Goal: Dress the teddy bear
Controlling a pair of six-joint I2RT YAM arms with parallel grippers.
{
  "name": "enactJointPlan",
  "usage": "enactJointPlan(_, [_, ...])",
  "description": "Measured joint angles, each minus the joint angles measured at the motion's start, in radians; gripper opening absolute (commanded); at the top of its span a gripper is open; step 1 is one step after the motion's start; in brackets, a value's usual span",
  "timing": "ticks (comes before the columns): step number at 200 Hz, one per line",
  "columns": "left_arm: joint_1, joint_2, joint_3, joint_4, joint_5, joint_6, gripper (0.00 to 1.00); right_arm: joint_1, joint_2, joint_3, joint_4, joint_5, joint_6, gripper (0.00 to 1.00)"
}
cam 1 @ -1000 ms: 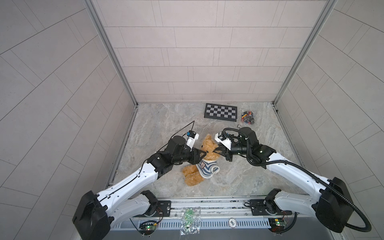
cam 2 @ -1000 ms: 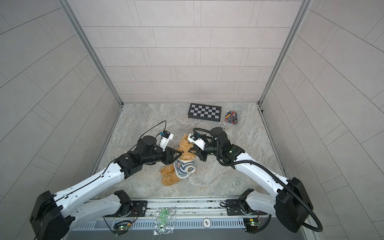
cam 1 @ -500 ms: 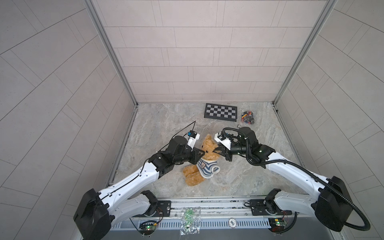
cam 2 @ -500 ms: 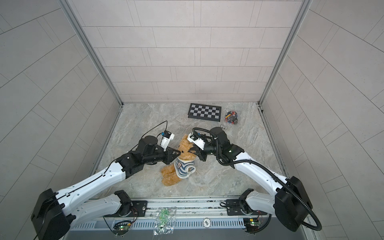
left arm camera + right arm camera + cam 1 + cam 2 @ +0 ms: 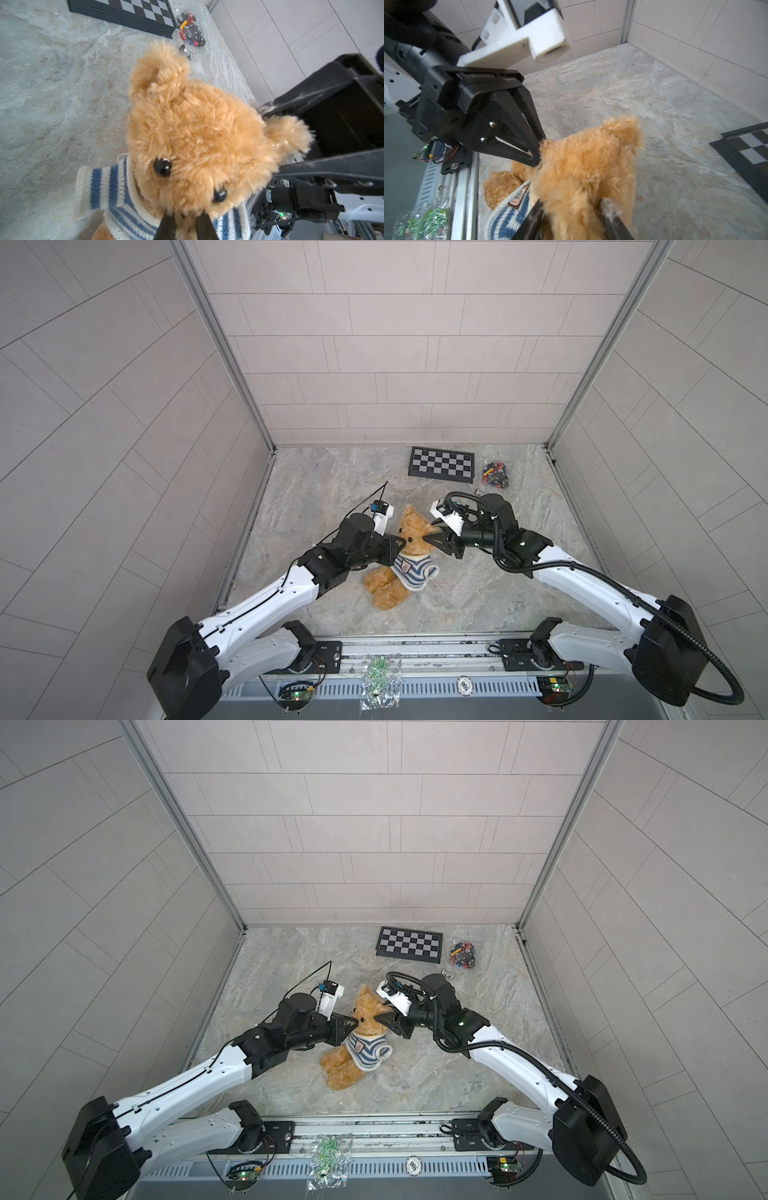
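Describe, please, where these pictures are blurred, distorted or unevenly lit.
In both top views the light is even, shadows faint, and the wide lens bends the wall tiles near the edges; the teddy bear is sharp. In the left wrist view its eyes are crisp, the right gripper soft. In the right wrist view fur nearest the lens smears; the left gripper is sharp.

The left gripper (image 5: 400,544) has pinched shut on face fur of the teddy bear (image 5: 415,527); the right gripper (image 5: 429,539) has opened around its ear.

Teddy bear (image 5: 412,529) sits btwn left gripper (image 5: 401,543) & right gripper (image 5: 430,542); checkerboard (image 5: 441,464) behind them, twd right.
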Motion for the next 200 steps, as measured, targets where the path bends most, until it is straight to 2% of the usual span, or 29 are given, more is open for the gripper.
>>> enactJointPlan(40, [0.013, 0.000, 0.000, -0.046, -0.102, -0.039, 0.01, 0.001, -0.071, 0.000, -0.055, 0.108, 0.042, 0.68])
enactJointPlan(87, [0.014, 0.036, 0.000, -0.055, -0.189, -0.096, 0.05, 0.001, -0.163, -0.001, -0.130, 0.227, 0.088, 0.72])
enactJointPlan(136, [0.014, 0.083, 0.000, -0.003, -0.209, -0.165, 0.34, 0.001, -0.177, 0.006, -0.185, 0.289, 0.104, 0.71])
enactJointPlan(172, [0.024, 0.068, 0.000, -0.009, -0.193, -0.154, 0.48, 0.014, -0.166, 0.015, -0.210, 0.292, 0.108, 0.71])
enactJointPlan(200, [0.054, 0.037, 0.000, -0.042, -0.145, -0.115, 0.50, 0.055, -0.163, 0.034, -0.229, 0.308, 0.110, 0.71])
